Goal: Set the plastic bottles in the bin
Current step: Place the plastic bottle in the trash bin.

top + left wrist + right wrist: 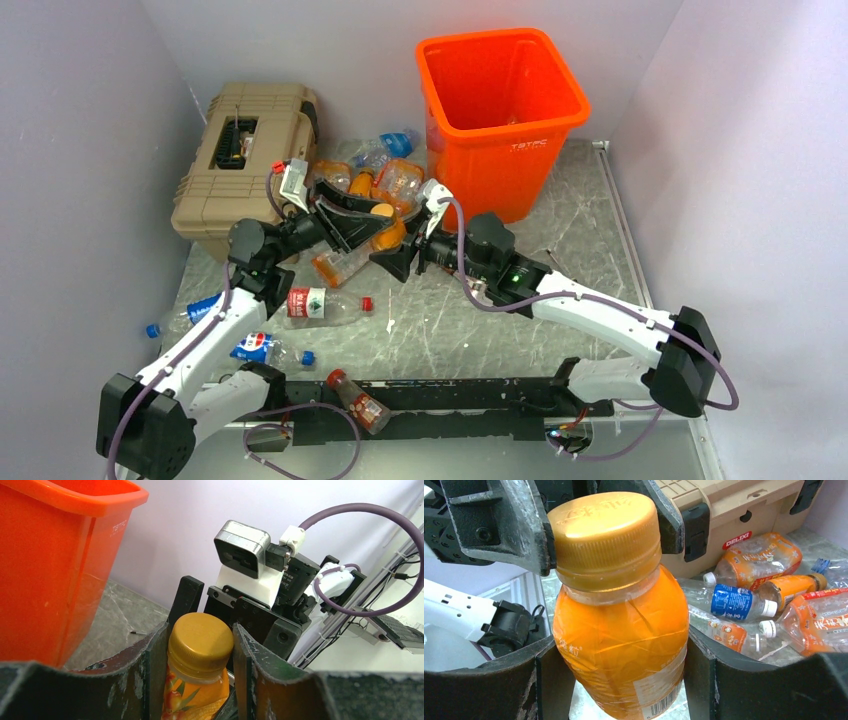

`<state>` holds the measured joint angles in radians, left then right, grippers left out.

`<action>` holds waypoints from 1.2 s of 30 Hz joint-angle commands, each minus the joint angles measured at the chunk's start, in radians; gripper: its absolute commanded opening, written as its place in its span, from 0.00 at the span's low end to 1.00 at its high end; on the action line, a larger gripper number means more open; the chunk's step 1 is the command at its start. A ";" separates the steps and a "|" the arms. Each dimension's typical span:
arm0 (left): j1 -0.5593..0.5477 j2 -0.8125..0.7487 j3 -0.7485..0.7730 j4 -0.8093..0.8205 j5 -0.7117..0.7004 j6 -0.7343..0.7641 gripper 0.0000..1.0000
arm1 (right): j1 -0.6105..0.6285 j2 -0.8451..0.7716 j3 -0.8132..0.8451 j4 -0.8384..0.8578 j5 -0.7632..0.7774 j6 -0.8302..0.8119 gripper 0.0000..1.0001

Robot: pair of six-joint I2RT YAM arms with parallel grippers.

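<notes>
**Two pincers on one orange bottle, bin close by**

My left pincer [200,630] is clamped on the gold cap of an orange bottle [621,610], with one finger on each side of the neck. My right pincer [621,652] faces it from the opposite side. Its fingers press against both sides of the bottle's body, below the cap. The bottle is held over the middle of the grey marbled bench [580,260]. The bright orange bin [500,140] stands upright at one o'clock from the bottle. A tan toolbox [240,160] sits at ten o'clock. More bottles [395,175] are heaped at twelve o'clock, between toolbox and bin. A few loose bottles [315,305] lie at seven o'clock.
</notes>
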<state>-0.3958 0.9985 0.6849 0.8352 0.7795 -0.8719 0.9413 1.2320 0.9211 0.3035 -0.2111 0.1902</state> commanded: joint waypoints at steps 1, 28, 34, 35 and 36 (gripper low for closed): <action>-0.015 -0.030 0.024 0.015 0.027 0.028 0.00 | -0.004 -0.004 0.052 0.070 0.014 -0.005 0.45; -0.015 -0.150 0.023 -0.297 -0.233 0.243 0.99 | -0.044 -0.237 0.338 -0.190 0.689 -0.293 0.30; -0.015 -0.132 0.034 -0.346 -0.244 0.287 1.00 | -0.328 -0.039 0.520 -0.177 0.598 -0.072 0.30; -0.015 -0.131 0.037 -0.351 -0.243 0.291 1.00 | -0.371 -0.014 0.546 -0.168 0.564 -0.031 0.30; -0.015 -0.130 0.037 -0.352 -0.243 0.293 1.00 | -0.404 0.015 0.564 -0.153 0.550 -0.001 0.30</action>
<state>-0.4091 0.8669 0.6849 0.4938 0.5495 -0.6216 0.6693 1.1603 1.3960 0.1150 0.3798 0.0261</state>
